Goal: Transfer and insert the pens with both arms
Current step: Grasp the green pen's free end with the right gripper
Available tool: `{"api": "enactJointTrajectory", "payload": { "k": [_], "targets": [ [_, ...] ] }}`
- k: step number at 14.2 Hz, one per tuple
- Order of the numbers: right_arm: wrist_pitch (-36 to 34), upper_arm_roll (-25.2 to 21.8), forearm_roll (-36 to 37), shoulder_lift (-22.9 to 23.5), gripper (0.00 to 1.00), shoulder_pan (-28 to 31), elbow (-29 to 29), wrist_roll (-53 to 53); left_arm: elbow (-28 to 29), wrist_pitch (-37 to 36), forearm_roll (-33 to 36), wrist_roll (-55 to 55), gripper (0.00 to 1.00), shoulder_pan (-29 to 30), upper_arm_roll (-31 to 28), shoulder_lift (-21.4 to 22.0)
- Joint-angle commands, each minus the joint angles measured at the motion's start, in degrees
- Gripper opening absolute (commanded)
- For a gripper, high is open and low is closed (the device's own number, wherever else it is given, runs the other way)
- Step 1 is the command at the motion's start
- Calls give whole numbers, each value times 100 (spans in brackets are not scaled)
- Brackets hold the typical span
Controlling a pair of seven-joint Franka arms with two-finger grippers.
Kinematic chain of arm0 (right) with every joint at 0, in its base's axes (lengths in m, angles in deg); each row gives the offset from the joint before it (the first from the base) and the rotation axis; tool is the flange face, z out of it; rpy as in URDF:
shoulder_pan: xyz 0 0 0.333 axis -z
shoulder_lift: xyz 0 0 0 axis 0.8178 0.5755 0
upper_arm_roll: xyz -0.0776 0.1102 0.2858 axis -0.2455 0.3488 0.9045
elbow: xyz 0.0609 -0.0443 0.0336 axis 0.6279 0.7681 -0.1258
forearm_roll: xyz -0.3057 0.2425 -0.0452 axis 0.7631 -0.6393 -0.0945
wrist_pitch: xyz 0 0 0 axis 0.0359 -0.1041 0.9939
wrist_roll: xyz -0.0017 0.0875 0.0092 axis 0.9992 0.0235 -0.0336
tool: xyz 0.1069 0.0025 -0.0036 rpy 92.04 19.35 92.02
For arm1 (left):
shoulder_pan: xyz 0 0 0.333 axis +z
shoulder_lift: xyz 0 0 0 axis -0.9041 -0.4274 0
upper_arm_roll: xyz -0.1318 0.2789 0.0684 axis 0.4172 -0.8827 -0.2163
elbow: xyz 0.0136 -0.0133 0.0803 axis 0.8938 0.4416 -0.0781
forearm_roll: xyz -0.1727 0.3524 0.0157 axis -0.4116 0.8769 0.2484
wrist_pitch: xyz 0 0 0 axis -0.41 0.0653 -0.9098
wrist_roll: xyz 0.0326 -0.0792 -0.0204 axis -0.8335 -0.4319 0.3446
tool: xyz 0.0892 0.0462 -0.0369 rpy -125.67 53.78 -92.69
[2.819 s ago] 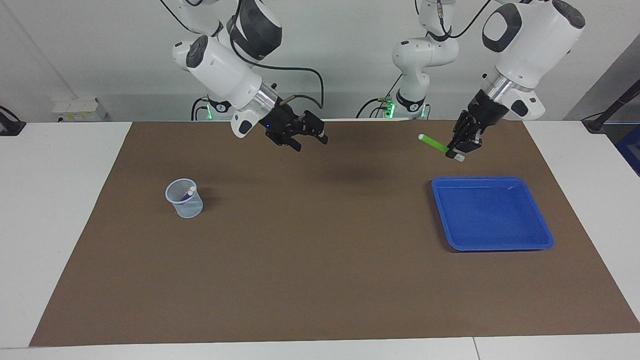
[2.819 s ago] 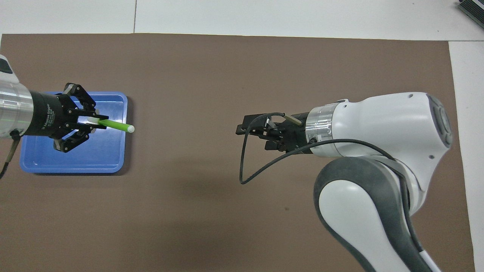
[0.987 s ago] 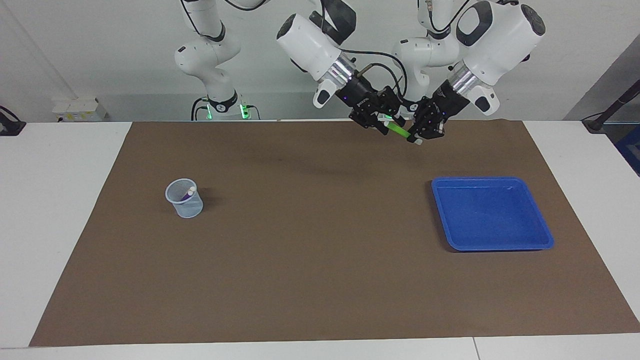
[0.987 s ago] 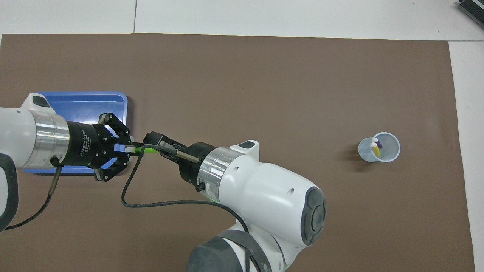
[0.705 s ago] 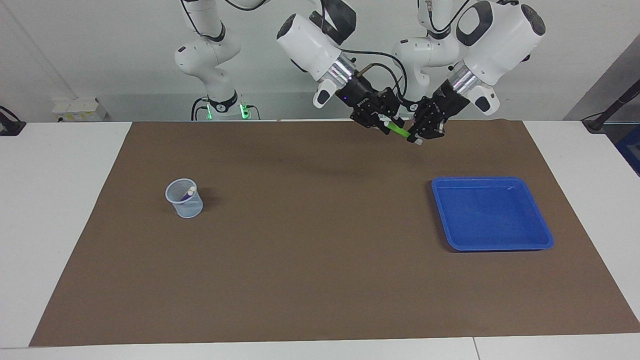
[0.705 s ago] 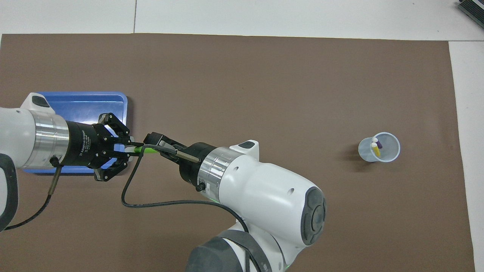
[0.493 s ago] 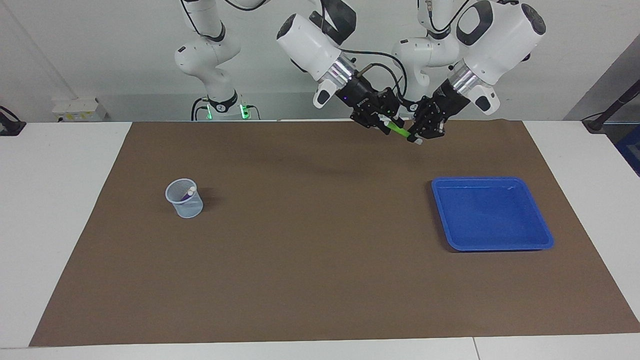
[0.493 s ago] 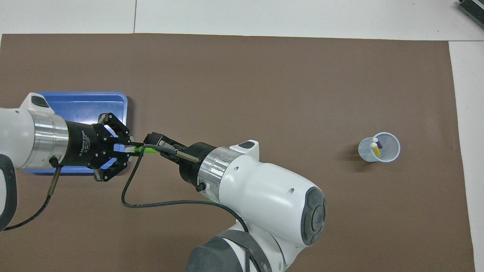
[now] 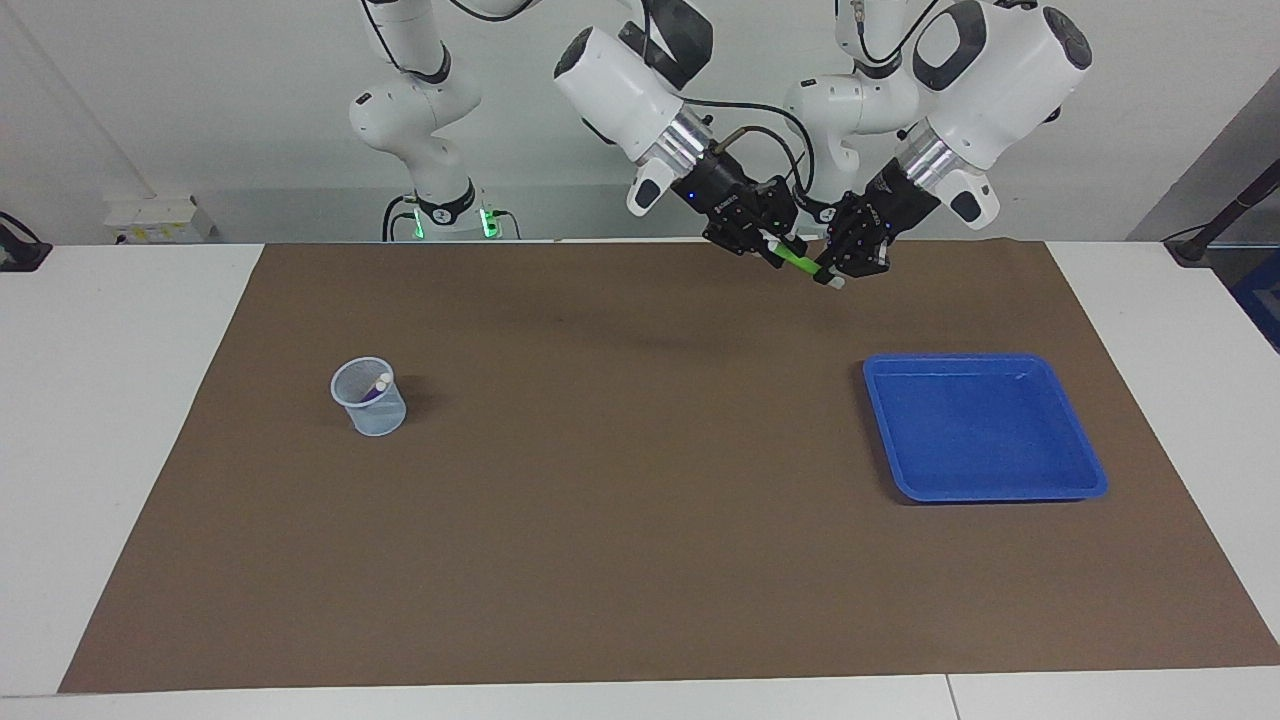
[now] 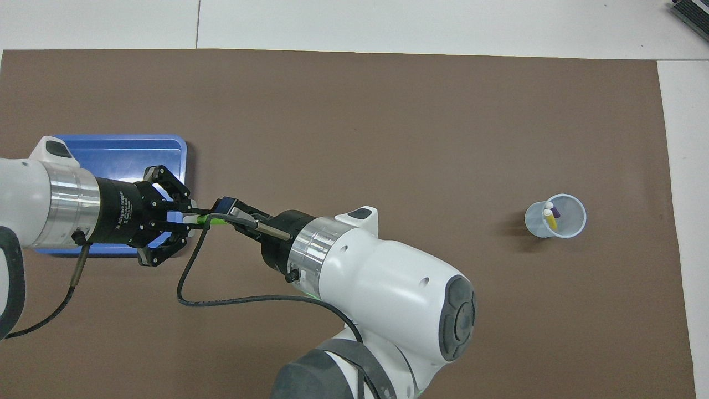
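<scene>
Handover in mid-air, about halfway out over the brown mat (image 9: 640,520).

Left claw (image 9: 838,272) is clamped on the pale cap end of the bright green marker pen (image 9: 797,261); the pen is held level-ish, slanting down toward that claw, over bare mat. Right claw (image 9: 768,247) sits at the pen's other end, fingers around the green barrel; whether it has bitten or is only closing I cannot tell.

Beside the handover: blue shallow plastic tray (image 9: 1090,487), toward the left arm's end of the surface, nothing in it.

About as far out, toward the right arm's end: pale translucent plastic cup (image 10: 579,227), upright, holding a yellow marker pen (image 10: 550,220) and a purple marker pen (image 10: 555,212), both leaning inside.

Risks, as I judge them:
- Left claw letting go before the right has a firm hold: the pen drops to the mat and may roll.
- Right grip landing near the tip: the pen could pivot and enter the cup crooked.
- Both clamped while either arm pulls: the pen may slip or twist.
</scene>
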Motion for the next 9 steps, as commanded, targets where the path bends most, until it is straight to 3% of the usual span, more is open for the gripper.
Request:
{"api": "enactJointTrajectory", "payload": {
  "k": [1, 9],
  "targets": [
    [26, 15, -82, -10, 38, -61, 7, -72, 184, 8, -97, 63, 0, -47, -61, 194],
    [35, 6, -82, -27, 29, -44, 77, -124, 193, 0, -97, 63, 0, -38, -61, 203]
  ]
}}
